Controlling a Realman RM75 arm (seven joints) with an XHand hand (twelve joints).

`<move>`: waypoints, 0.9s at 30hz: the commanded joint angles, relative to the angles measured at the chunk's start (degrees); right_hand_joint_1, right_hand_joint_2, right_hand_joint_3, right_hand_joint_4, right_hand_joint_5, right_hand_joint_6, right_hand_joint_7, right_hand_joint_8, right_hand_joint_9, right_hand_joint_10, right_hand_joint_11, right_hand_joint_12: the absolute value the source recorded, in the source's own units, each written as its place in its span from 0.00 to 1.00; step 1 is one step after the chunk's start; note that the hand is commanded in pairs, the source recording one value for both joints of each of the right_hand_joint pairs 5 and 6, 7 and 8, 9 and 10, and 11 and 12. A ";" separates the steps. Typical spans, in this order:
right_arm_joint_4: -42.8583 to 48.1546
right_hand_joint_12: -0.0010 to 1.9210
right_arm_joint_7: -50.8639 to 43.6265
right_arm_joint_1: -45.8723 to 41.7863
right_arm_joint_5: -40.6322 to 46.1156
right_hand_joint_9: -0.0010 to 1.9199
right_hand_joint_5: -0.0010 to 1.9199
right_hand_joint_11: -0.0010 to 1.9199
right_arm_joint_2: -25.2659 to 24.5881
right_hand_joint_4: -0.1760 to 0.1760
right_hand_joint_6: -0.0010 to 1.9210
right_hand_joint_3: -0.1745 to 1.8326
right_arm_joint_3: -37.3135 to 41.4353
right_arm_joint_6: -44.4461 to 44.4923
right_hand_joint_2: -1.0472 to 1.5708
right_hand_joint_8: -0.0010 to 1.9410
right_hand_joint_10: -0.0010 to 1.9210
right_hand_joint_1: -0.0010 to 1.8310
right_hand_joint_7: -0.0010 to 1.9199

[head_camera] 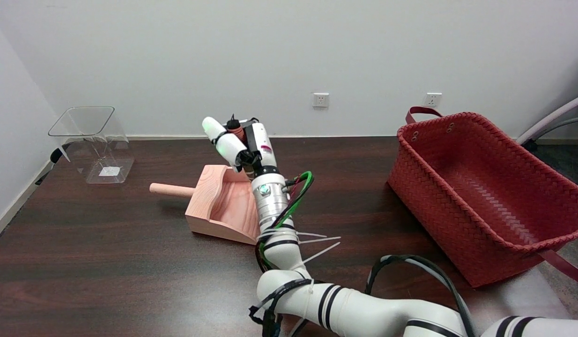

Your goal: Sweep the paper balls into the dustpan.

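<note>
A: What is filling the frame, from the largest item down?

B: The dark wooden counter [106,262] is spanning the whole lower part of the frame. At the right, a red woven basket [481,196] is sitting on it, its open side tilting toward the camera.

A: And the arm?

B: The white right arm [364,313] is reaching in from the lower right and rising toward the centre, with cables and zip ties running along it.

A: Where is the task's own object lying?

B: The pale wooden dustpan [218,201] is resting left of centre, its round handle pointing toward the left edge; the arm's wrist is crossing in front of its right side. No paper balls are showing anywhere on the visible surface.

A: What is standing at the upper left?

B: A clear plastic container [94,145] is standing near the counter's far corner.

A: How is the robot hand [237,140] set?

B: It is hovering above the dustpan's back wall, seen from behind, fingers drawn together. It is gripping a reddish-brown object.
</note>
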 commanded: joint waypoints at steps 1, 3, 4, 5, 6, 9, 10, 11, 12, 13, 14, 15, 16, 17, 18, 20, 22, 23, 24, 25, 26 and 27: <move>1.50 1.00 15.83 2.10 4.29 1.00 1.00 1.00 -3.16 0.50 1.00 0.07 0.31 3.27 1.00 0.99 1.00 0.34 1.00; 1.43 1.00 16.94 2.49 5.28 1.00 1.00 1.00 -3.43 0.50 1.00 0.07 0.31 3.62 1.00 0.99 1.00 0.34 1.00; 1.43 1.00 18.00 2.68 5.66 1.00 1.00 1.00 -3.73 0.50 1.00 0.07 0.31 3.62 1.00 0.99 1.00 0.34 1.00; 1.43 1.00 19.13 2.98 5.97 1.00 1.00 1.00 -3.93 0.50 1.00 0.07 0.31 3.62 1.00 0.99 1.00 0.34 1.00; 1.43 1.00 20.03 3.14 6.27 1.00 1.00 1.00 -3.97 0.50 1.00 0.06 0.30 3.62 1.00 0.99 1.00 0.34 1.00; 1.44 1.00 23.51 3.35 7.31 1.00 1.00 1.00 -4.44 0.50 1.00 0.06 0.18 3.63 1.00 0.99 1.00 0.33 1.00; 1.54 1.00 24.47 3.35 7.42 1.00 1.00 1.00 -4.51 0.50 1.00 0.06 0.31 3.71 1.00 0.99 1.00 0.33 1.00; 1.76 1.00 25.09 3.34 7.70 1.00 1.00 1.00 -4.58 0.50 1.00 0.06 0.31 3.83 1.00 0.99 1.00 0.33 1.00; 1.84 1.00 25.09 3.28 7.77 1.00 1.00 1.00 -4.58 0.50 1.00 0.05 0.31 4.20 1.00 0.99 1.00 0.33 1.00; 1.91 1.00 25.09 3.27 7.74 1.00 1.00 1.00 -4.57 0.50 1.00 0.05 0.30 4.92 1.00 0.99 1.00 0.33 1.00; 1.92 1.00 25.09 3.26 7.57 1.00 1.00 1.00 -4.50 0.50 1.00 0.05 0.23 5.86 1.00 0.99 1.00 0.33 1.00; 2.01 1.00 25.09 3.20 7.35 1.00 1.00 1.00 -4.46 0.50 1.00 0.05 0.22 6.46 1.00 0.99 1.00 0.33 1.00; 2.21 1.00 24.99 3.20 7.20 1.00 1.00 1.00 -4.22 0.50 1.00 0.05 0.14 7.77 1.00 0.99 1.00 0.33 1.00; 2.51 1.00 24.47 3.20 7.12 1.00 1.00 1.00 -4.02 0.50 1.00 0.05 0.06 8.90 1.00 0.99 1.00 0.33 1.00; 2.79 1.00 23.99 3.20 6.95 1.00 1.00 1.00 -3.96 0.50 1.00 0.05 -0.01 9.43 1.00 0.99 1.00 0.33 1.00; 3.52 1.00 22.38 3.09 5.83 1.00 1.00 1.00 -3.28 0.50 1.00 0.04 0.11 10.27 1.00 0.99 1.00 0.33 1.00; 4.87 1.00 19.69 2.78 3.79 1.00 1.00 1.00 -1.77 0.50 1.00 0.04 0.39 10.05 1.00 0.99 1.00 0.33 1.00; 5.42 1.00 18.86 2.72 3.36 1.00 1.00 1.00 -1.14 0.50 1.00 0.03 0.36 9.76 1.00 0.99 1.00 0.34 1.00; 6.29 1.00 17.54 2.70 2.84 1.00 1.00 1.00 -0.21 0.50 1.00 0.03 0.22 9.31 1.00 0.99 1.00 0.34 1.00; 7.14 1.00 16.37 2.60 2.47 1.00 1.00 1.00 0.60 0.50 1.00 0.03 0.15 8.94 1.00 0.99 1.00 0.34 1.00; 7.55 1.00 15.80 2.45 2.34 1.00 1.00 1.00 0.99 0.50 1.00 0.03 0.15 8.78 1.00 0.99 1.00 0.34 1.00; 8.67 1.00 14.84 2.29 2.34 1.00 1.00 1.00 1.66 0.50 1.00 0.02 0.20 8.65 1.00 0.99 1.00 0.34 1.00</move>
